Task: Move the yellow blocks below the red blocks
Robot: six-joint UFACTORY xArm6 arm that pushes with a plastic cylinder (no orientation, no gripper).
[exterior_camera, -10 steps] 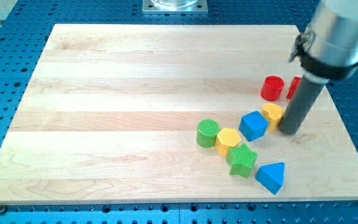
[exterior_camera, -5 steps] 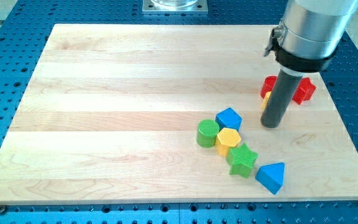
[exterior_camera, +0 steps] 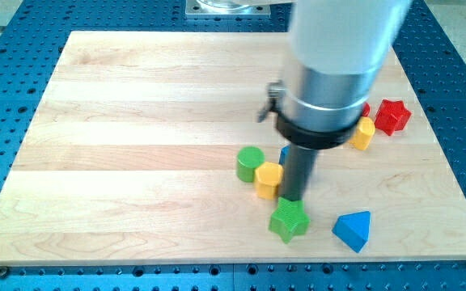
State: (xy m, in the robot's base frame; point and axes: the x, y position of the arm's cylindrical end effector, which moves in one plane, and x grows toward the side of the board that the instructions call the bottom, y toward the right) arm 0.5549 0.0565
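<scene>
My tip rests on the board just right of a yellow hexagonal block and just above a green star block. A second yellow block lies at the right, partly behind the arm, next to a red star block. A sliver of a red block shows at the arm's edge; the rest is hidden. A blue block is almost wholly hidden behind the rod.
A green cylinder touches the yellow hexagonal block on its left. A blue triangular block sits near the bottom right. The wooden board lies on a blue perforated table.
The rod swept left and down from beside the red blocks. The blue block, yellow hexagon and green cylinder shifted left, and the green star slid down-left. The right yellow block stayed near the red blocks.
</scene>
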